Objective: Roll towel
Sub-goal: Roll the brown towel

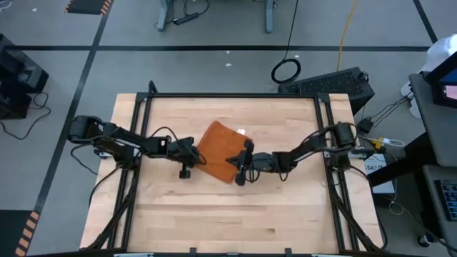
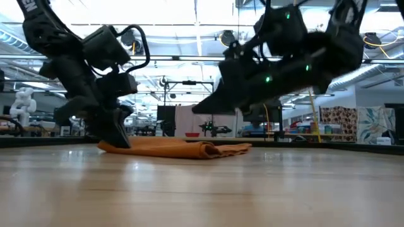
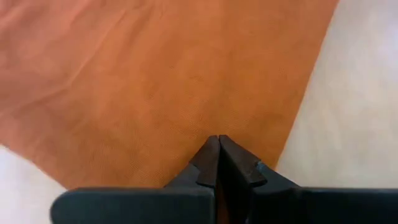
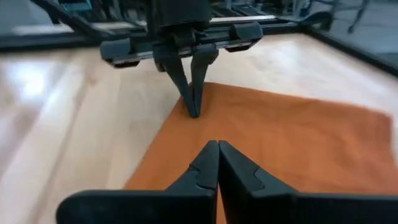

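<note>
The orange towel [image 1: 220,150] lies flat in the middle of the wooden table [image 1: 228,214]. The left gripper [image 4: 193,107] pinches its left edge, fingers tight together. The right gripper [image 1: 238,170] hangs closed above its near corner, holding nothing.

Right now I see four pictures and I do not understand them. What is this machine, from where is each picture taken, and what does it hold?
It is a robot with two dark arms at a wooden table. One picture looks down from above, one looks level across the tabletop, and two come from cameras on the wrists. An orange towel lies flat on the table. The left gripper is shut with its tips on the towel's edge. The right gripper is shut above the towel; a real grip cannot be confirmed.
</note>
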Controlling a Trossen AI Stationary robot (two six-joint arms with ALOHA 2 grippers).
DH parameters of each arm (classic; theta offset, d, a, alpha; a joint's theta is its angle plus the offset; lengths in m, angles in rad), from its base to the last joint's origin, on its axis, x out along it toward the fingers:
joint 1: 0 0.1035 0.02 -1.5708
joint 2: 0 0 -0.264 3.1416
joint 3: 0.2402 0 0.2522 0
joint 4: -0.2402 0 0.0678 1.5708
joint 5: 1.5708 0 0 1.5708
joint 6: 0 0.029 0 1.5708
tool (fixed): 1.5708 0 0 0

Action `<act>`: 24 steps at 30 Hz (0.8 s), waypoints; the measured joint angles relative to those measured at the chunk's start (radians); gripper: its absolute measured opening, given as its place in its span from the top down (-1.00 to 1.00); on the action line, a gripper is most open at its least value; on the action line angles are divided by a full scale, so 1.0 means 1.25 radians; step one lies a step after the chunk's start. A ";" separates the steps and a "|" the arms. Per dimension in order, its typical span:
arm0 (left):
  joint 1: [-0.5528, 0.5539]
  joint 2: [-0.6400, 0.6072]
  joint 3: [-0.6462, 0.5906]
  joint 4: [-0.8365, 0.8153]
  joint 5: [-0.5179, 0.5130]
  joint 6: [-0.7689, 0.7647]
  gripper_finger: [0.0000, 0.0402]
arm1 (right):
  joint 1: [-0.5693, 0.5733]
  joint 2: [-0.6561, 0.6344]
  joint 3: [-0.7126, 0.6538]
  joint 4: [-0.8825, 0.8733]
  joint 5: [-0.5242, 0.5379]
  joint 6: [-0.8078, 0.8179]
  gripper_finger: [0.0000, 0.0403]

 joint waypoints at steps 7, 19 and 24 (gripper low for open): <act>0.048 -0.064 0.035 -0.001 0.003 -0.018 0.93 | -0.020 -0.044 -0.002 -0.168 0.067 -0.060 1.00; -0.117 -0.041 0.024 0.148 0.001 -0.245 0.93 | 0.006 0.149 0.003 -0.017 0.084 0.223 1.00; -0.163 0.013 0.024 0.038 -0.141 -0.286 0.93 | 0.071 0.168 0.018 -0.006 0.154 0.267 1.00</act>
